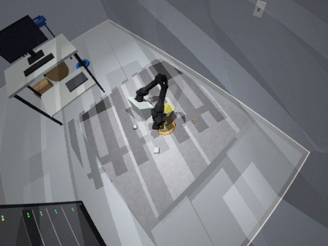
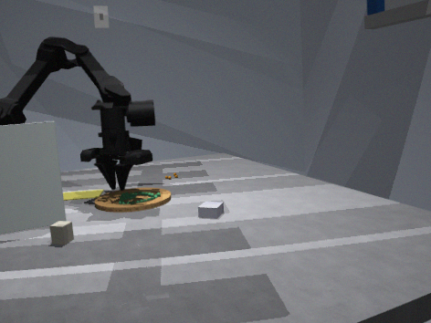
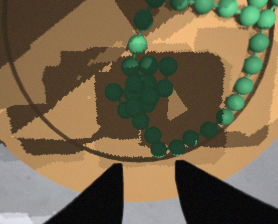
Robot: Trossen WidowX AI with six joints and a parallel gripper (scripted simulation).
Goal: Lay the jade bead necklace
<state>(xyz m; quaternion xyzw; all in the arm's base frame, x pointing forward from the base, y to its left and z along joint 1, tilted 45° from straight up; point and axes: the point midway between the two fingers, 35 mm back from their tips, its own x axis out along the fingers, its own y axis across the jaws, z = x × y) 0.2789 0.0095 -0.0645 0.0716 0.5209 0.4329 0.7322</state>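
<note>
The round wooden bead board (image 1: 169, 125) (image 2: 110, 206) (image 3: 145, 192) lies flat, with a dark ring groove. The jade bead necklace (image 2: 132, 198) (image 3: 177, 148) lies on it. In the wrist view, beads curve along or just inside the groove at the right and bottom, while several beads are bunched in a clump inside the ring. The groove's left side is bare there; its top is cut off. My gripper (image 2: 117, 189) (image 3: 148, 170) points down just above the board's edge, outside the groove and beside the lowest beads. Its fingers are partly open with nothing between them.
A pale upright panel (image 1: 140, 105) (image 2: 27, 179) and a yellow flat piece (image 1: 168, 108) (image 2: 82, 194) are near the board. A beige cube (image 1: 135, 126) (image 2: 61, 234), a whitish block (image 1: 156, 150) (image 2: 211, 210) and small orange beads (image 1: 194, 121) (image 2: 169, 177) lie around it.
</note>
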